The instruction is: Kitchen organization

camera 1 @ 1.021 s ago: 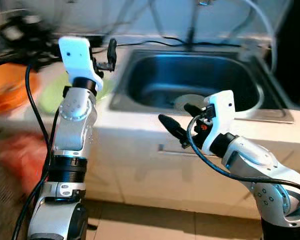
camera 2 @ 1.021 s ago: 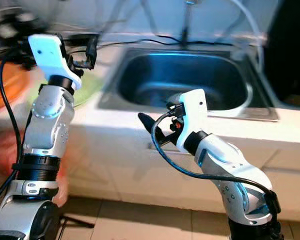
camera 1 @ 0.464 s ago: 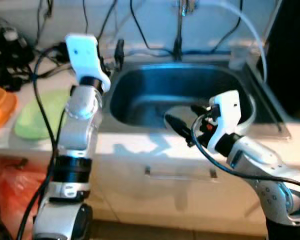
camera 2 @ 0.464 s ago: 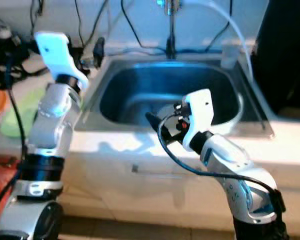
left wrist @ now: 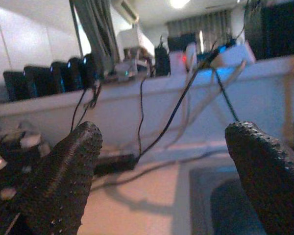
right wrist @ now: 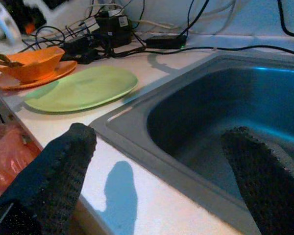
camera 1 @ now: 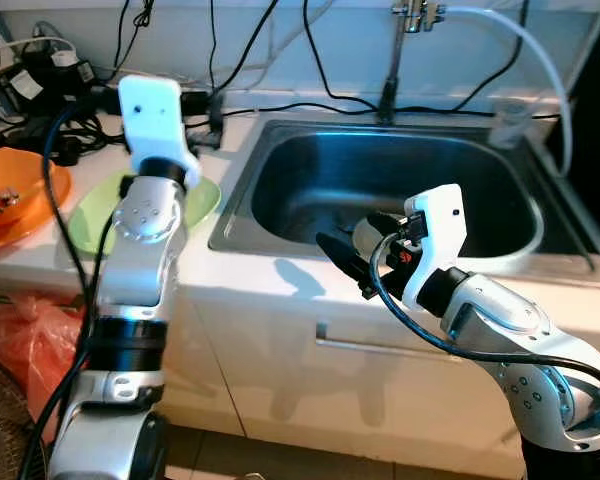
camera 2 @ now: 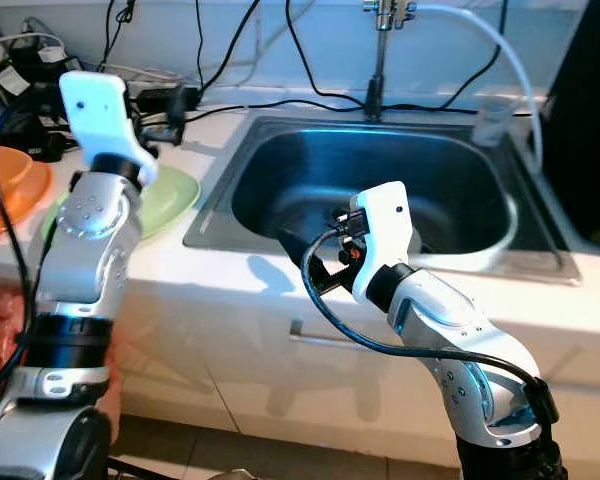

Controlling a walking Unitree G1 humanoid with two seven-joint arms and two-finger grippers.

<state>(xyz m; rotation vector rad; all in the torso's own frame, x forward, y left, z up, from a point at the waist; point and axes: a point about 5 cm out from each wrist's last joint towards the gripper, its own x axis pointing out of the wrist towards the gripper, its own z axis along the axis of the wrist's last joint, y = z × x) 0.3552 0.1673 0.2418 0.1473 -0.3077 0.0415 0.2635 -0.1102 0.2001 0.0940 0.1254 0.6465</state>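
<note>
A light green plate point(camera 1: 92, 208) lies on the white counter just left of the steel sink point(camera 1: 242, 214). An orange bowl point(camera 1: 16, 192) on an orange plate sits further left, at the counter's end. My left gripper point(camera 1: 208, 108) is raised above the counter behind the green plate, near the cables, with its fingers point(left wrist: 63, 171) wide apart and nothing between them. My right gripper point(camera 1: 342, 258) hovers open over the sink's front rim and points left toward the green plate point(right wrist: 83, 88). A pale round dish point(camera 1: 372, 232) lies in the basin behind it.
A tap point(camera 1: 392, 60) with a white hose point(camera 1: 542, 62) stands behind the sink. Black cables and power adapters point(camera 1: 50, 72) crowd the back left of the counter. A clear cup point(camera 1: 508, 122) sits at the sink's back right. A red bag point(camera 1: 20, 332) hangs just below the counter at the left.
The whole picture has shifted and sharpened as the camera moved. Both arms keep nearly the same pose, and both grippers stay open and empty.
</note>
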